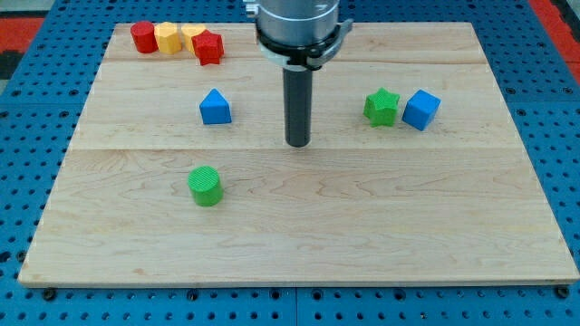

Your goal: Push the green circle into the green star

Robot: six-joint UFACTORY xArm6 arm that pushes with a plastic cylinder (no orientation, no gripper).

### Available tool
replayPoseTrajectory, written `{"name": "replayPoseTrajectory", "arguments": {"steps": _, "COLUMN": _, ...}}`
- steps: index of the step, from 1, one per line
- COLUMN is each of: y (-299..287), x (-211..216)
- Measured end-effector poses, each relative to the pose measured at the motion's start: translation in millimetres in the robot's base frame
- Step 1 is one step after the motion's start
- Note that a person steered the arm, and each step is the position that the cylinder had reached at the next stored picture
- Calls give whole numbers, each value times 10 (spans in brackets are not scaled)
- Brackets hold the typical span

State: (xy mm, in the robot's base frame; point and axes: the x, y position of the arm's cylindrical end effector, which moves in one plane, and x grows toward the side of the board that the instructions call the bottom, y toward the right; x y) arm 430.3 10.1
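The green circle [206, 186] is a short green cylinder in the lower left part of the wooden board [362, 226]. The green star [381, 107] sits at the view's right, with a blue cube [421, 110] touching or nearly touching its right side. My tip [297, 144] is near the board's middle, up and to the right of the green circle and to the left of the green star. It touches no block.
A blue triangle [215, 107] sits up-left of my tip. At the top left, a red block [143, 37], two yellow blocks [169, 38] and a red star-like block [208, 47] are clustered. A blue pegboard [27, 109] surrounds the board.
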Motion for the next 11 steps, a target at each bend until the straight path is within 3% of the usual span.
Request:
{"name": "replayPoseTrajectory", "arguments": {"steps": 3, "y": -914, "x": 935}}
{"name": "replayPoseTrajectory", "arguments": {"steps": 4, "y": -1270, "x": 1429}}
{"name": "replayPoseTrajectory", "arguments": {"steps": 5, "y": -1689, "x": 1127}}
{"name": "replayPoseTrajectory", "arguments": {"steps": 7, "y": -462, "x": 649}}
{"name": "replayPoseTrajectory", "arguments": {"steps": 8, "y": -1108, "x": 774}}
{"name": "replayPoseTrajectory", "arguments": {"steps": 9, "y": -769, "x": 374}}
{"name": "replayPoseTrajectory", "arguments": {"steps": 10, "y": 171, "x": -115}}
{"name": "replayPoseTrajectory", "arguments": {"steps": 11, "y": 735, "x": -176}}
